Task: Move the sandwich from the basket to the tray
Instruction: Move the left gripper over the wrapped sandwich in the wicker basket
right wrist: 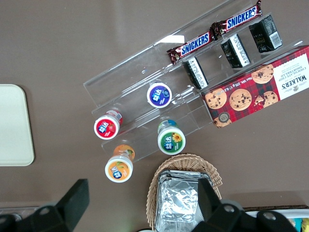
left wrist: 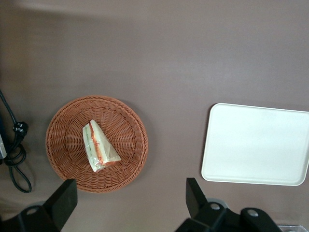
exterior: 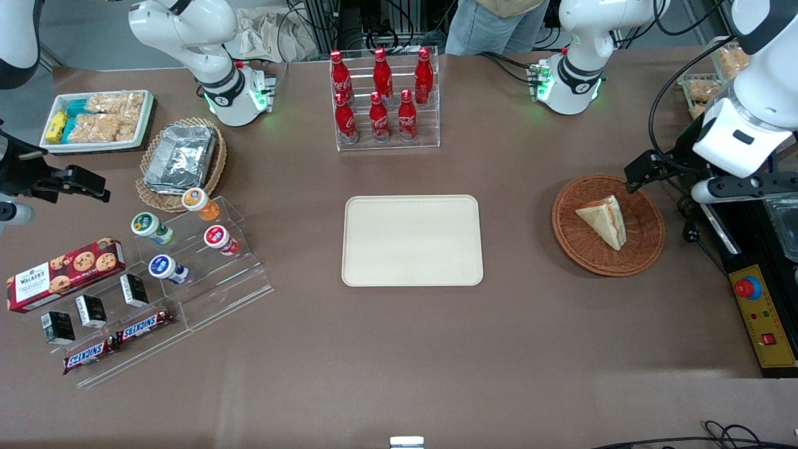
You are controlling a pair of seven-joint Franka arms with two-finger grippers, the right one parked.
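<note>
Inside the round reddish-brown woven wicker basket (exterior: 608,225) lies the small triangular sandwich (exterior: 603,220) of pale white bread, with its red and pale-yellow filling showing along the cut edge. It rests on the basket's floor, a little off the middle, and nothing else is in the basket with it. The flat cream-beige rectangular tray (exterior: 412,241) with rounded corners sits near the basket, toward the middle of the table, and it holds nothing.

The left arm's gripper (left wrist: 129,203) hangs above the table, well apart from the sandwich and touching nothing. Its two black fingers (left wrist: 195,197) stand wide apart — the wrist view shows this clearly, with the basket (left wrist: 96,143), the sandwich (left wrist: 99,146) and the tray (left wrist: 256,144) all seen from above. The front view does not show the fingers so plainly; there the arm is seen at the working arm's end of the table, just beside the basket's rim.

Farther from the front camera than the tray stands a clear acrylic rack of red cola bottles (exterior: 386,100). Toward the parked arm's end are a paler tan woven basket holding foil containers (exterior: 181,159), a white tray of snack packets (exterior: 98,120) and a clear stepped stand with small coloured-lid cups (exterior: 187,240) — the right wrist view shows these cups (right wrist: 140,128) more closely.
</note>
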